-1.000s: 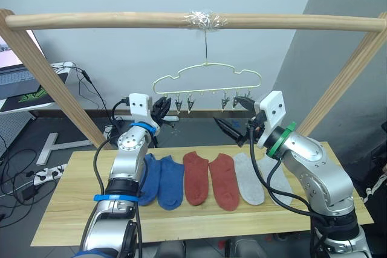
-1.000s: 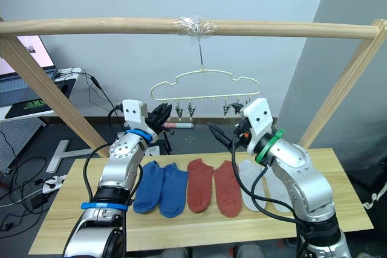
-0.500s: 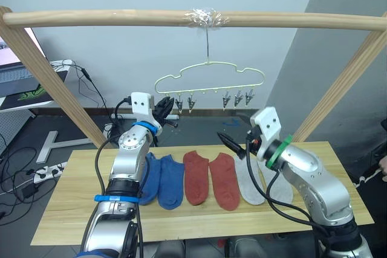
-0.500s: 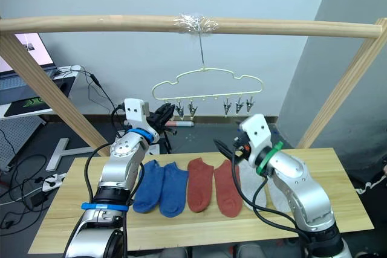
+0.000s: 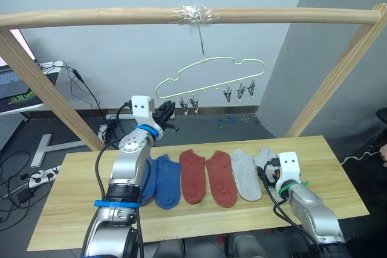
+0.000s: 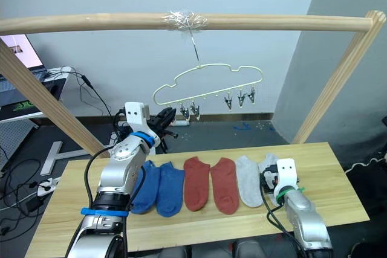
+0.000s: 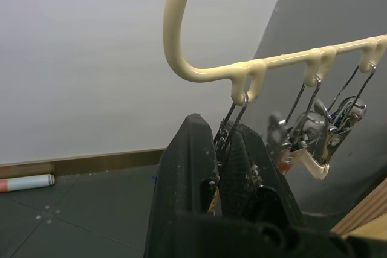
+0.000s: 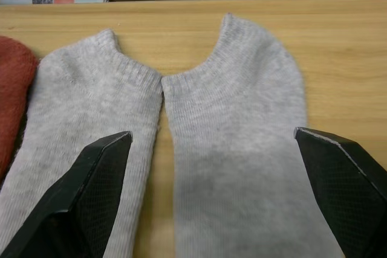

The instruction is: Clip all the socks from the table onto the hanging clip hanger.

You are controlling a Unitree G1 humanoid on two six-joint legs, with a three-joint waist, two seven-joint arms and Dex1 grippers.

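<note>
The left gripper [image 7: 227, 149] is raised to the left end of the clip hanger [image 5: 211, 77], with its fingers pressed together on the first clip [image 7: 233, 122]. On the table [image 5: 60, 203] six socks lie in a row: blue [image 5: 166, 172], red [image 5: 205, 175], grey [image 5: 245, 173]. The right gripper [image 8: 217, 191] is low over the outer grey sock [image 8: 242, 149], with its fingers spread wide.

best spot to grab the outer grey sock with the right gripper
Probably the cuff end of the outer grey sock, coming down at a slant from the near side: it lies flat on the table, and the open right gripper already straddles it, so pinching that edge lifts cleanly.
</note>
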